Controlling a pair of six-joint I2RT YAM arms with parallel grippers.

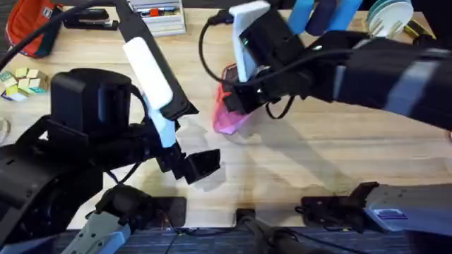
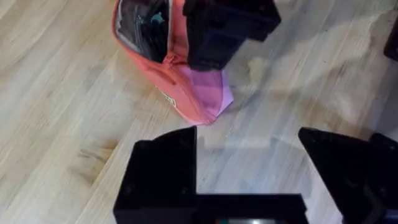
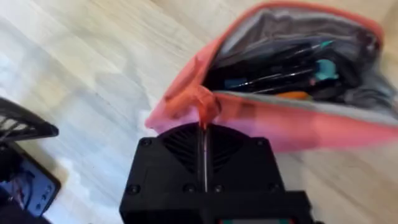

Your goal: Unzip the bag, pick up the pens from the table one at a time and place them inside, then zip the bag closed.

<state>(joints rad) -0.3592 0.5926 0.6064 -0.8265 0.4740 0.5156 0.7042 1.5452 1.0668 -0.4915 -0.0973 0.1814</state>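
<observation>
— Where's the bag (image 3: 292, 118)?
— Mid-table (image 1: 339, 162), mouth gaping, pens (image 3: 273, 78) inside. Right gripper (image 3: 204, 121) clenched on its zipper tab at the end edge.
— Left gripper (image 2: 249, 162)?
— Released, just beside the bag; bare wood all around.

Pink bag (image 1: 229, 118) near the middle of the table (image 1: 332, 155), right hand (image 1: 233, 97) at it, left hand (image 1: 196, 166) apart nearer the front edge.

Office desk: stapler (image 1: 90, 20), markers (image 1: 157, 10)
</observation>
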